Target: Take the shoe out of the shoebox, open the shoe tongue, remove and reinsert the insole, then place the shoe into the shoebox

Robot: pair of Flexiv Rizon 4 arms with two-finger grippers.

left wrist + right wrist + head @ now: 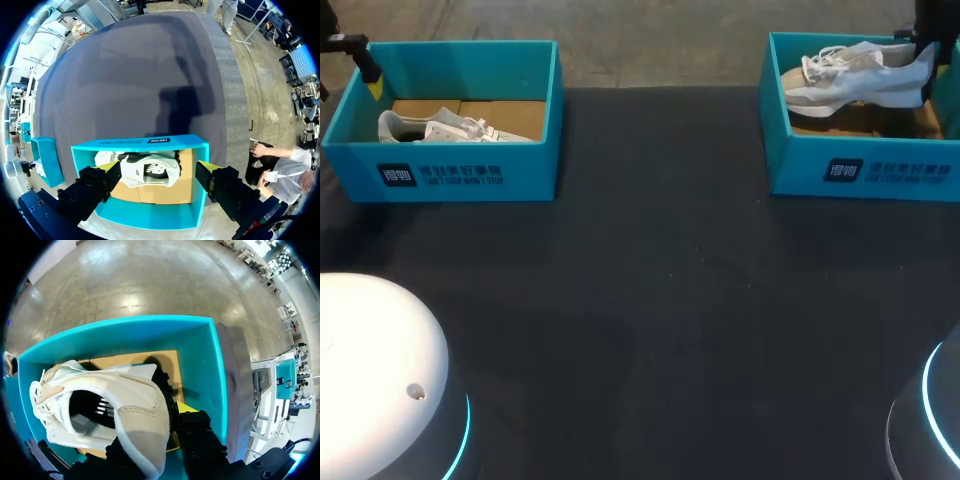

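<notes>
Shoe (125, 405) heel is clamped by R gripper (167, 412) over box (800, 150); L gripper (157, 172) is held wide apart over 2nd shoe (142, 167).

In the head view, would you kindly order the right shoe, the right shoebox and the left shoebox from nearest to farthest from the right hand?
1. right shoe: held at its heel by the right hand.
2. right shoebox: just beneath it, far right corner.
3. left shoebox: across the table, far left.
</notes>
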